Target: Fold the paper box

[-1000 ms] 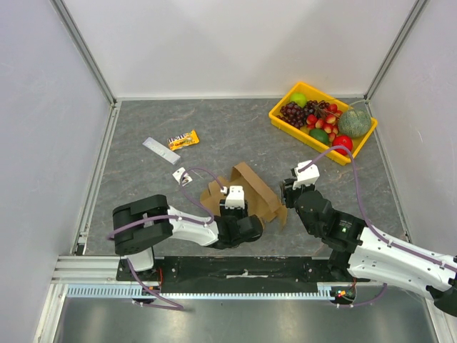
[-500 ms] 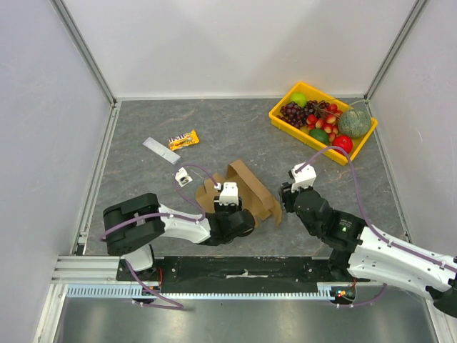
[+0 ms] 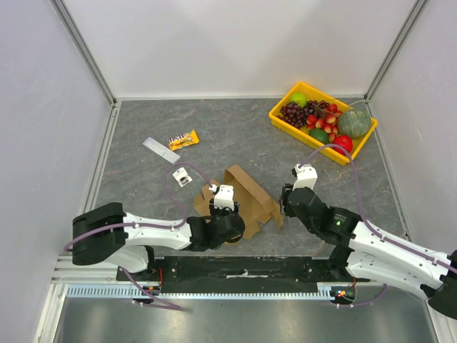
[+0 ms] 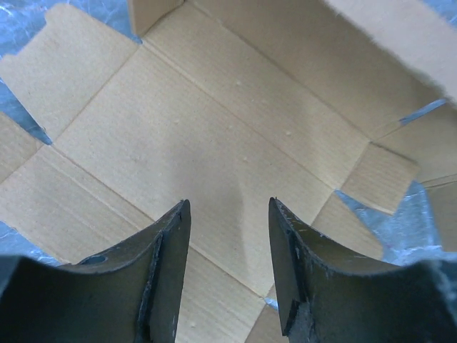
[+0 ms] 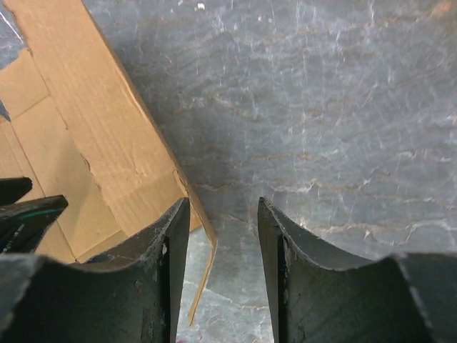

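The paper box is a brown cardboard sheet, partly folded, with flaps raised, near the table's front middle. My left gripper hangs over its near left part. In the left wrist view the left gripper is open and empty above the flat creased panel. My right gripper is at the box's right edge. In the right wrist view the right gripper is open, and a raised edge of a cardboard flap stands between its fingers, nearer the left one, not pinched.
A yellow tray of fruit stands at the back right. A snack bar, a grey packet and a small white object lie left of the box. Metal rails run along the left wall and the near edge.
The left arm's base link has swung left and the left gripper has risen a little. The box has shifted slightly with it. The right gripper has edged towards the box's right flap.
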Controlling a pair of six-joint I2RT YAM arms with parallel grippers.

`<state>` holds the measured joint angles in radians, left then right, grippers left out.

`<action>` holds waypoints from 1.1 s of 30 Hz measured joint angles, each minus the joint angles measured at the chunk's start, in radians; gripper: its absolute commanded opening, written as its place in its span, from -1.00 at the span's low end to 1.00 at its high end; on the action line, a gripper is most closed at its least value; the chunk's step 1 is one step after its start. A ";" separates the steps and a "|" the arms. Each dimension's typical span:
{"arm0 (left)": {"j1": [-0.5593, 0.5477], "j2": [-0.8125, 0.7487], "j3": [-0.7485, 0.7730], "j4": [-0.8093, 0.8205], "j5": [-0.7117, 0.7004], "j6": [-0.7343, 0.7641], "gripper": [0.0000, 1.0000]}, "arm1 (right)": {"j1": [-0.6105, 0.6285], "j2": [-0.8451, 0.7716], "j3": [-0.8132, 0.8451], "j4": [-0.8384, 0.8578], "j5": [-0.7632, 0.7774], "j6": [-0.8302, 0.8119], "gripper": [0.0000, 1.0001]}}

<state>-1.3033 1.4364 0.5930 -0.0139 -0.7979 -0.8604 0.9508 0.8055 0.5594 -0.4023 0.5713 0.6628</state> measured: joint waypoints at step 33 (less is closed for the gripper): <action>0.361 -0.174 0.206 0.241 0.313 0.580 0.13 | -0.002 0.011 -0.082 -0.101 -0.222 0.266 -0.43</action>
<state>-0.9421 1.2629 0.7994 0.2268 -0.4847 -0.2806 0.9485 0.8162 0.4770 -0.5030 0.3489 0.9283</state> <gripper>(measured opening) 0.568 0.329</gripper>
